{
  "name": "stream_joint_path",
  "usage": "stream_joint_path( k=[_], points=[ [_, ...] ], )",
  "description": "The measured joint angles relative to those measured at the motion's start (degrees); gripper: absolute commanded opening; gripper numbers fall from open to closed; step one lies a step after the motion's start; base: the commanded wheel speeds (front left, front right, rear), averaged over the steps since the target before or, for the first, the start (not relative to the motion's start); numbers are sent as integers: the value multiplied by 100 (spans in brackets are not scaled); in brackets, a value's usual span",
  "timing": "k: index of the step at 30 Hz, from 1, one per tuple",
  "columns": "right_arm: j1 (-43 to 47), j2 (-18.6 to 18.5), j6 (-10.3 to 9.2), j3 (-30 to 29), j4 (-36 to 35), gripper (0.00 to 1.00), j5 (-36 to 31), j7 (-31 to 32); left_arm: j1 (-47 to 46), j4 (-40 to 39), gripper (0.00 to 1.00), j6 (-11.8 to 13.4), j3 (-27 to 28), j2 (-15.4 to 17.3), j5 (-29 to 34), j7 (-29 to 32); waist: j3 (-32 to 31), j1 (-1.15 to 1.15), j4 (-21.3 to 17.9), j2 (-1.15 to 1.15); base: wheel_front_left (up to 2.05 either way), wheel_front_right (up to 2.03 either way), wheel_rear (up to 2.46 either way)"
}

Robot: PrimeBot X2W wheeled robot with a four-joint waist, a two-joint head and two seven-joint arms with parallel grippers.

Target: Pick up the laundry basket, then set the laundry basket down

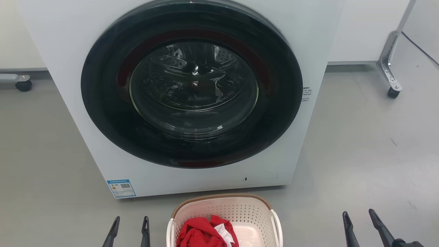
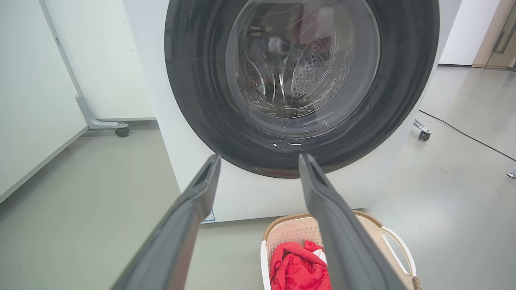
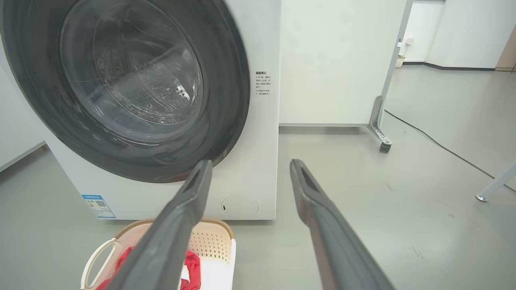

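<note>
A: Since it is perforated plastic with little but a red garment [image 1: 199, 235] inside, will the laundry basket [image 1: 236, 210] lift easily?

B: Light and fairly stiff, I'd judge; take it by the white side handles [image 1: 278, 228], one per arm. The left gripper [image 1: 131, 221] stands spread and empty, beside the basket, not touching. The basket sits on the floor [image 1: 360, 154] just before the washing machine [image 1: 61, 51]. The right gripper [image 1: 358, 214], farther off, gapes empty too.

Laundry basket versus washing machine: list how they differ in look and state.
The laundry basket is small, low and perforated, brown-rimmed; the washing machine behind it is far larger, with smooth white panels. The basket is open-topped, holding red clothing; the machine's round door is shut. Both are pale and stand on the grey floor.
</note>
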Motion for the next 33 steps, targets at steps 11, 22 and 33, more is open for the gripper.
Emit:
stream_joint_path(
  k=[11,22,33],
  points=[
    [49,82,1,44,109,0,-44,10,35,121,0,-2,0,-65,11,71,-21,0,0,0,0,0,0],
    [84,236,119,-203,218,0,516,211,77,243,0,-120,180,-93,-544,200,-16,0,20,0,0,0,0],
    [-32,374,267,-469,324,0,1321,448,-15,334,0,-270,355,-112,-1488,427,-13,0,40,0,0,0,0]
  ],
)
